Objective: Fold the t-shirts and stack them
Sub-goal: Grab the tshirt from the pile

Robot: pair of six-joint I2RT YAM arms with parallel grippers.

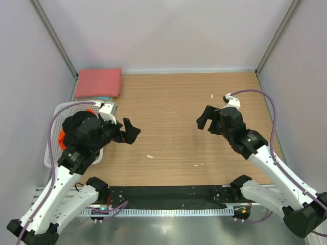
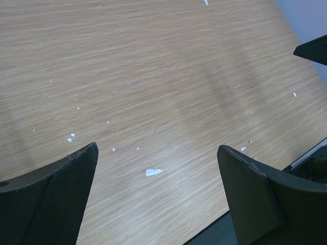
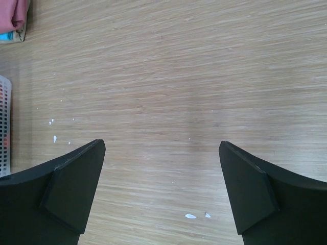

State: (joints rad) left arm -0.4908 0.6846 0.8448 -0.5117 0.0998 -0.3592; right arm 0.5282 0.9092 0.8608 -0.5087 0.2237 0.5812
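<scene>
A pinkish-red t-shirt (image 1: 98, 81) lies folded flat at the table's far left corner; its edge also shows in the right wrist view (image 3: 13, 13). Bright orange cloth (image 1: 62, 138) shows inside the white mesh basket (image 1: 52, 133), mostly hidden under my left arm. My left gripper (image 1: 132, 130) hangs just right of the basket, open and empty (image 2: 157, 148) over bare wood. On the right side of the table my right gripper (image 1: 204, 118) faces it, also open with nothing between its fingers (image 3: 161, 143).
Something teal (image 1: 104, 98) pokes out beneath the folded shirt. The basket's mesh wall (image 3: 4, 127) is at the left edge of the right wrist view. Small white scraps (image 1: 149, 156) dot the wooden table (image 1: 173, 97). A dark strip (image 1: 168, 196) runs along the near edge; grey walls enclose three sides.
</scene>
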